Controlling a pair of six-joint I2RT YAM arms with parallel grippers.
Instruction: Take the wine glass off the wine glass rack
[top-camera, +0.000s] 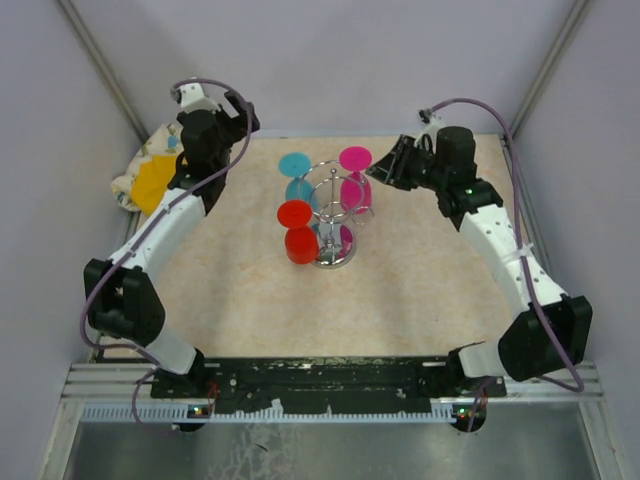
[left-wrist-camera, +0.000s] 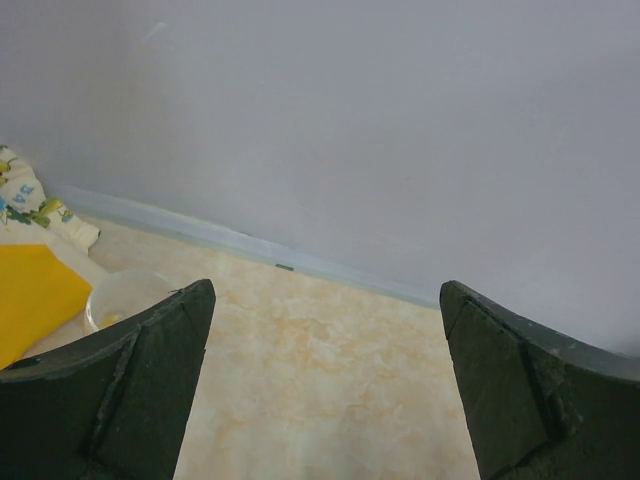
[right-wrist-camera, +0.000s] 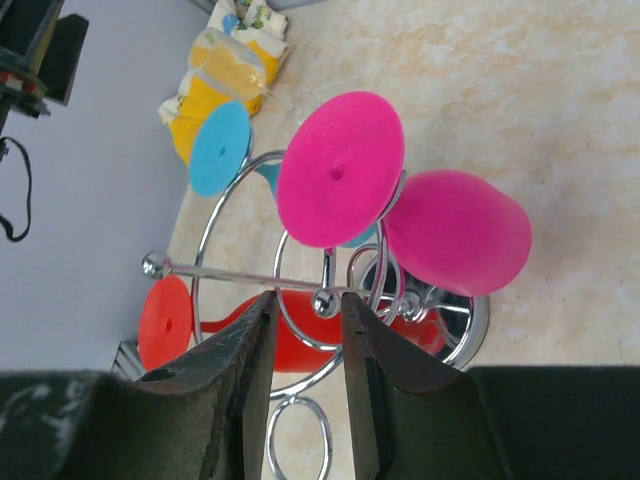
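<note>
The chrome wine glass rack (top-camera: 334, 222) stands mid-table with three plastic glasses hanging upside down: pink (top-camera: 354, 160), blue (top-camera: 296, 166) and red (top-camera: 296, 215). My right gripper (top-camera: 385, 172) hovers just right of the pink glass, apart from it. In the right wrist view its jaws (right-wrist-camera: 305, 295) stand narrowly apart and hold nothing. Beyond them are a rack wire with a ball tip (right-wrist-camera: 322, 301), the pink glass (right-wrist-camera: 340, 168), the red glass (right-wrist-camera: 165, 322) and the blue glass (right-wrist-camera: 220, 148). My left gripper (top-camera: 240, 112), wide open and empty (left-wrist-camera: 325, 290), faces the back wall, far from the rack.
A yellow and patterned cloth bundle (top-camera: 148, 176) lies at the back left corner, also in the left wrist view (left-wrist-camera: 30, 290) beside a clear plastic cup (left-wrist-camera: 125, 296). Walls close the table's back and sides. The rack's round base (right-wrist-camera: 472, 318) rests on the beige tabletop.
</note>
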